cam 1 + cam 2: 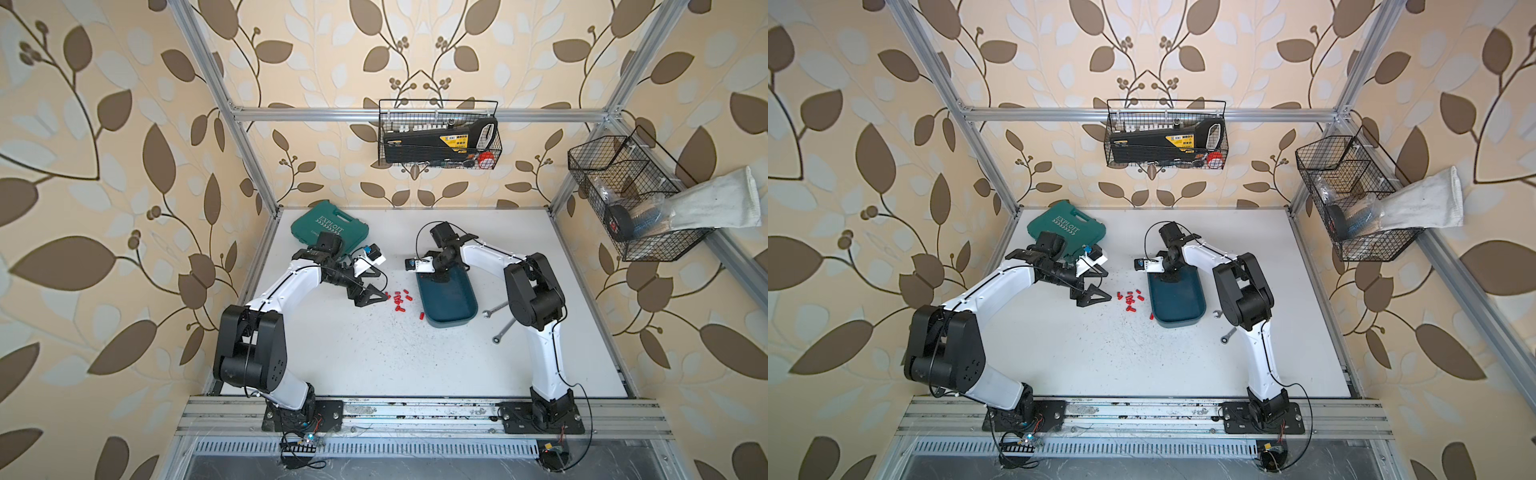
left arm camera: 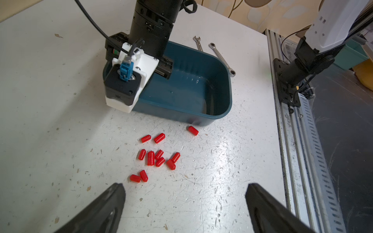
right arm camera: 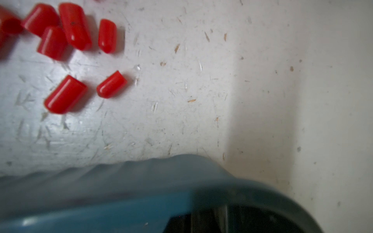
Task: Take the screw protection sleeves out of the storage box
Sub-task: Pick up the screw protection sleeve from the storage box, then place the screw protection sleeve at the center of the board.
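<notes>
Several red screw protection sleeves (image 1: 398, 300) (image 1: 1130, 300) (image 2: 157, 157) (image 3: 74, 26) lie scattered on the white table, just left of the teal storage box (image 1: 451, 305) (image 1: 1183, 307) (image 2: 230, 86) (image 3: 101, 211). One sleeve (image 1: 422, 316) (image 2: 193, 130) rests against the box's near corner. The part of the box's floor that shows holds nothing. My left gripper (image 1: 384, 286) (image 1: 1108, 286) (image 2: 184, 186) hovers open beside the pile, its fingers bracketing bare table. My right gripper (image 1: 444, 276) (image 1: 1170, 277) (image 3: 222, 222) points down at the box's far end, shut. Its fingers sit at the box's wall, blurred; a grip on it cannot be told.
A green EXPLOIT case (image 1: 336, 226) lies at the back left behind the left wrist. Two wrenches (image 1: 496, 309) (image 1: 505, 330) (image 2: 222, 56) lie right of the box. Black wire baskets (image 1: 438, 135) (image 1: 623, 199) hang on the frame. An aluminium rail (image 2: 298, 141) runs along the table's front edge.
</notes>
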Tool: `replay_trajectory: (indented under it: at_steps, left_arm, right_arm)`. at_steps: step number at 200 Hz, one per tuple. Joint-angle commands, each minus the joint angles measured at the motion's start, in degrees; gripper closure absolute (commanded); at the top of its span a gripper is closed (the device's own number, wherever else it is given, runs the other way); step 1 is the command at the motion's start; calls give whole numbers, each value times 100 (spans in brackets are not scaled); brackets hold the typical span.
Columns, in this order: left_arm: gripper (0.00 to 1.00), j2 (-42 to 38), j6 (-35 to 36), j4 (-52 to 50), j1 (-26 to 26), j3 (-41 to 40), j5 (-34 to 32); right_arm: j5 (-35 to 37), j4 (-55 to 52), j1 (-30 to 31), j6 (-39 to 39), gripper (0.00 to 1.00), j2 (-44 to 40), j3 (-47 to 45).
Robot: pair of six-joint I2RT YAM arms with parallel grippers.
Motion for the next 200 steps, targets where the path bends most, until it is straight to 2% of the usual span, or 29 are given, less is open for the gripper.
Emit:
replay_trajectory:
  at_steps: [1,72,107,125,158,179,200]
  left_arm:
    - [1,-279,164,-147,32,10,13]
    - [1,-332,219,-183,41,28,-25]
    - [1,-384,253,-199,106,-3,-25]
    - [1,-418,339,-274,264,-9,73]
    - [1,-510,521,-358,669,-103,243]
    - [1,-510,584,-383,873,-126,278]
    - [1,-513,614,-462,1028,-82,341]
  right_arm:
    - [43,-434,-14,127,100,34,-177]
    - [-352,-580,-240,743,100,-614,-318]
    - [-587,-913,-341,1072,100,-1263,-565]
    - [-967,-1146,-319,1451,100,-1698,-711]
    - [-1436,-1233,79,2319,100,-2313,-1021]
    - [-1366,-1091,503,2840,100,-2383,-1113]
    - [-975,-887,950,3227,100,-2169,-1062]
